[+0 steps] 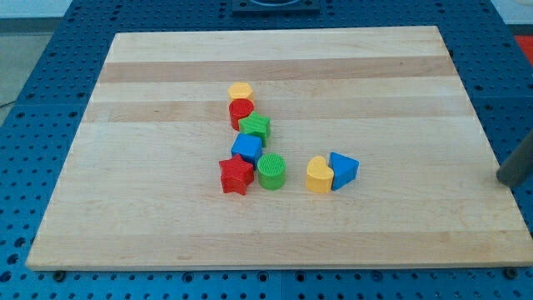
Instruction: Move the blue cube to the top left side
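The blue cube (246, 147) lies near the middle of the wooden board (166, 100), in a tight cluster. The green star (256, 127) touches it above, the red star (236, 175) is just below it on the left, and the green cylinder (271, 171) is below it on the right. My rod enters from the view's right edge. My tip (505, 180) is at the board's right edge, far right of the blue cube and touching no block.
A red cylinder (241, 110) and a yellow hexagon (241, 90) continue the line above the green star. A yellow heart (319, 175) and a blue triangle (343, 169) sit together right of the cluster. A blue perforated table (50, 100) surrounds the board.
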Action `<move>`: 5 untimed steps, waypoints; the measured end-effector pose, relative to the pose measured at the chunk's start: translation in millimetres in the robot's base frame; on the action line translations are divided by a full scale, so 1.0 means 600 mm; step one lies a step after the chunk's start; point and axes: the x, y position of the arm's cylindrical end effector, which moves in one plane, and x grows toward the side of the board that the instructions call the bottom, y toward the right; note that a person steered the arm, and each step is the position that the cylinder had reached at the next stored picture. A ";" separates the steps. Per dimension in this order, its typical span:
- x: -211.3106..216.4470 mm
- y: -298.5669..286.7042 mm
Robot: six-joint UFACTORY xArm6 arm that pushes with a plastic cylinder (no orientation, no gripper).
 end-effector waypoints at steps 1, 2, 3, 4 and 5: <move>-0.054 -0.047; -0.070 -0.130; -0.039 -0.230; -0.025 -0.323; -0.033 -0.420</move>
